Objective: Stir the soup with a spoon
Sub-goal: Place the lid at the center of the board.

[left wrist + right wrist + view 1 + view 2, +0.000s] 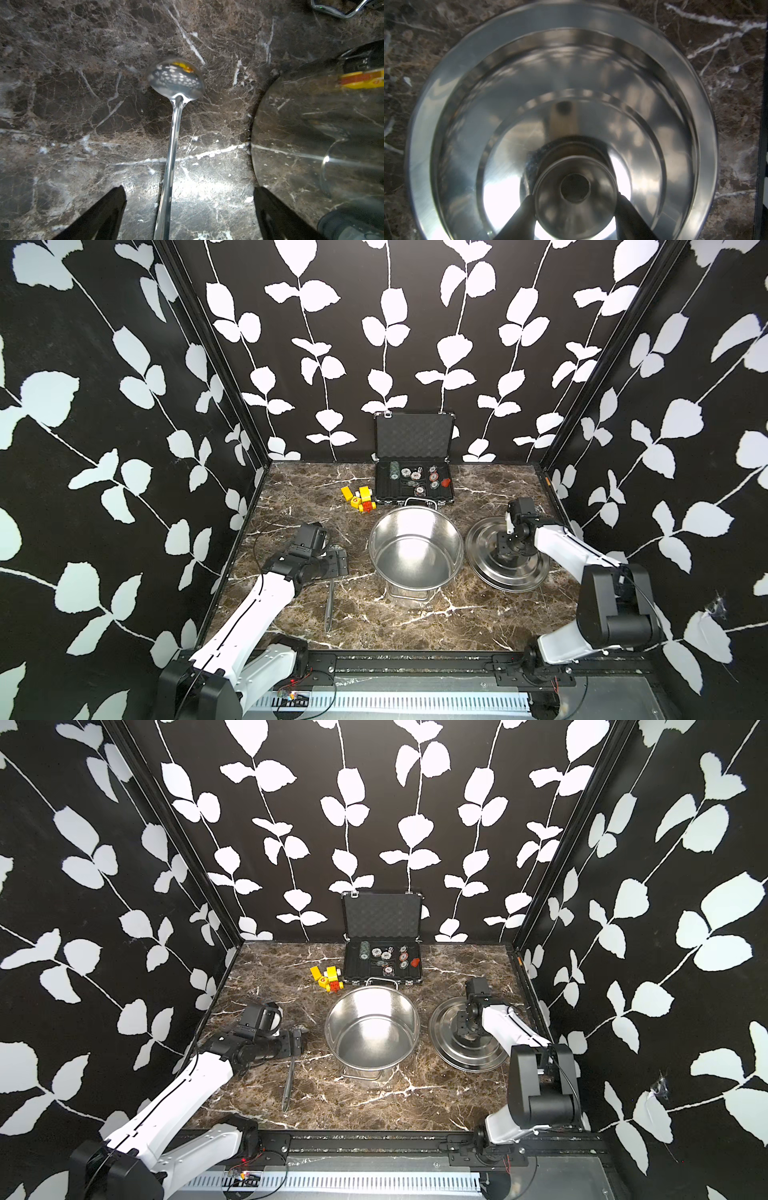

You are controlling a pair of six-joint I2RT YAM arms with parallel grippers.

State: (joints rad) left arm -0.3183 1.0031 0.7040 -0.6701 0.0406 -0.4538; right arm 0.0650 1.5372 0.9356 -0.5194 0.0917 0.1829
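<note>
By pot, spoon front-back, bowl rearward.

- Long thin stainless-steel ladle, lower left of centre: mid-handle hidden under the left hand in both top views. In the left wrist view the handle runs off the frame edge and the bowl is blurred.
- Left hand fingers: cut off by the frame edge.
- Large round stainless-steel pot: only part of its wall shows in the left wrist view.
- Flat round steel lid, right of centre: centre knob hidden behind the right hand in both top views. Its rim is cut off in the right wrist view.
- Open black case, upper centre: contents too small to identify.
- Yellow and red blocks: markings too small to read.
</note>
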